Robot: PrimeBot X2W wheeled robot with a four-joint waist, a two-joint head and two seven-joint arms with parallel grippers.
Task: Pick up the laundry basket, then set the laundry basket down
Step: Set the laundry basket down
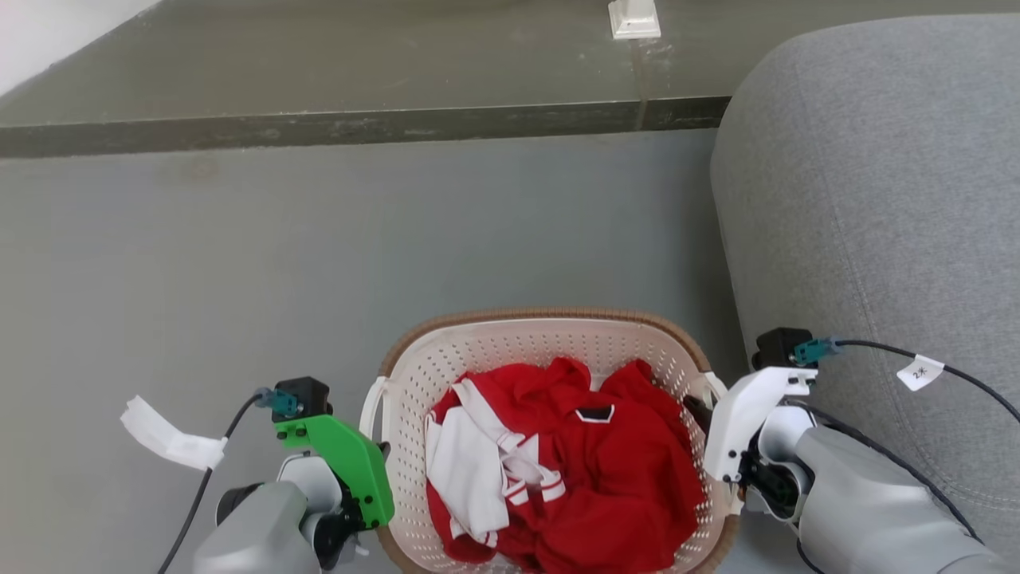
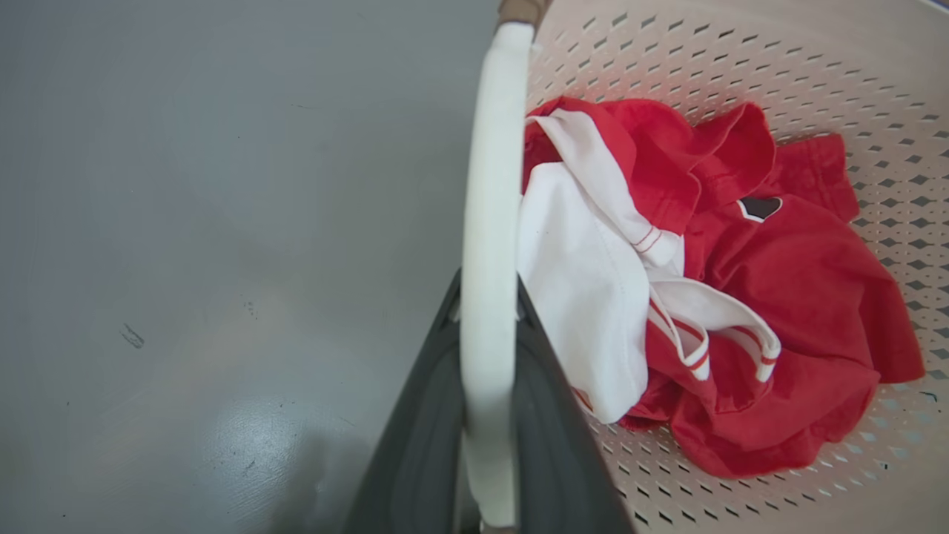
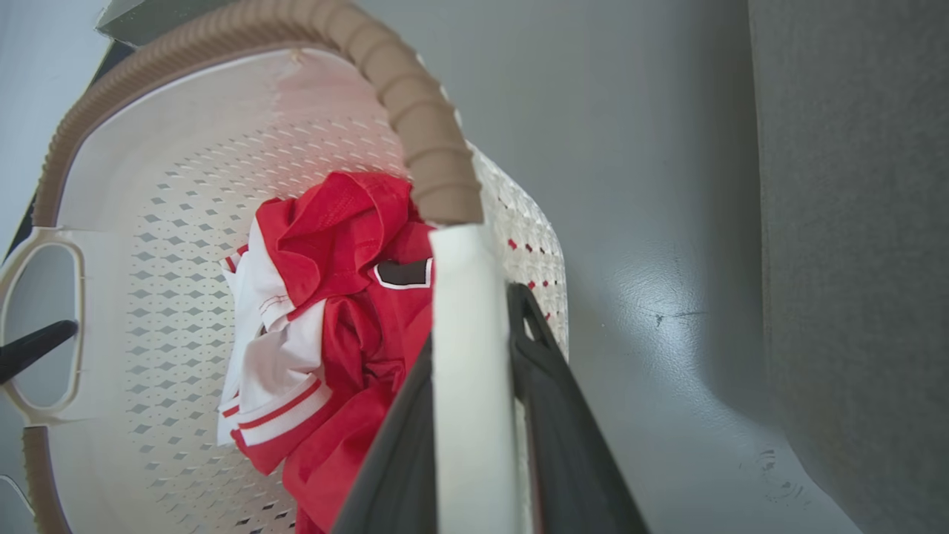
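1. Left tool (image 2: 488,297) is clamped on the left handle (image 2: 489,185) of the basket (image 1: 550,313), one finger on each side.
2. Right tool (image 3: 474,320) is clamped likewise on the right handle (image 3: 471,386).
3. Basket sits between both tools and holds red-and-white clothes (image 1: 590,454).
4. Whether the basket touches the grey floor (image 1: 239,263) cannot be told.
5. Sofa (image 1: 876,199) stands just right of the basket.

The left tool (image 2: 488,297) grips the white handle (image 2: 489,163) of the laundry basket (image 2: 741,59) between its two dark fingers (image 2: 415,445). Red-and-white clothing (image 2: 778,297) lies inside, and there is grey floor (image 2: 185,222) beside it.
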